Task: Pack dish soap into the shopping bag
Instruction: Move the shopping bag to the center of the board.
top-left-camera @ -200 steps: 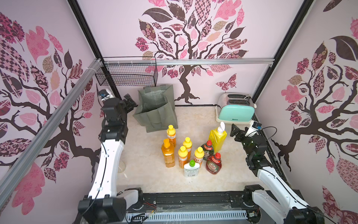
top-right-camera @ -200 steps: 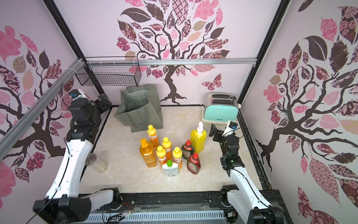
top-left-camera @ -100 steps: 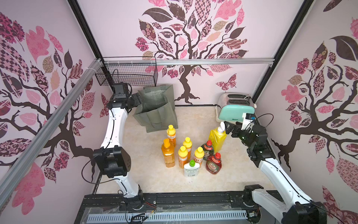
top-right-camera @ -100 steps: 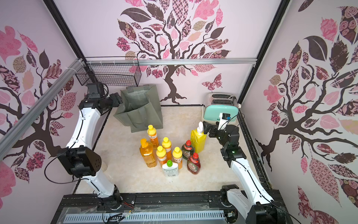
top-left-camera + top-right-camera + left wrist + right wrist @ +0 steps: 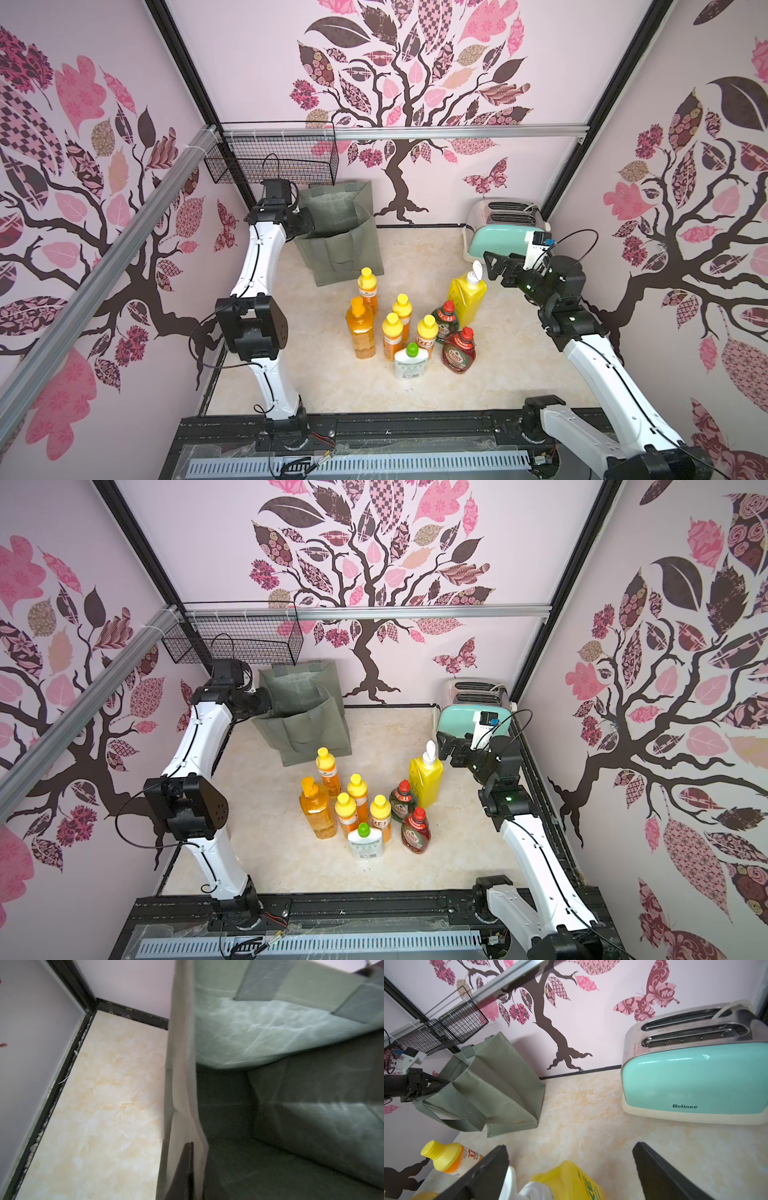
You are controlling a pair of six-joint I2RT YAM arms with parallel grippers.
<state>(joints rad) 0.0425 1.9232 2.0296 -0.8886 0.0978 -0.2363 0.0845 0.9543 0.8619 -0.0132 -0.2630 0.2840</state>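
Shopping bag [image 5: 340, 249] upright at desk [image 5: 332, 390] back-left corner, mouth open; narrow bare strip between it and left edge. Dish soap [image 5: 391, 338] clustered mid-desk, all outside bag. Front strip bare, also back edge up to toaster [image 5: 498, 243]. Left tool [image 5: 308, 224] together, clamped on bag's left rim. Right tool [image 5: 493, 268] wide apart at big yellow bottle [image 5: 465, 297] pump. Second ago: left tool apart, clear of bag; right tool nearer right edge.

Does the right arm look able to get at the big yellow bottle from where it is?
Probably yes: the right gripper stands open right by the white pump of the yellow bottle, with nothing between them.
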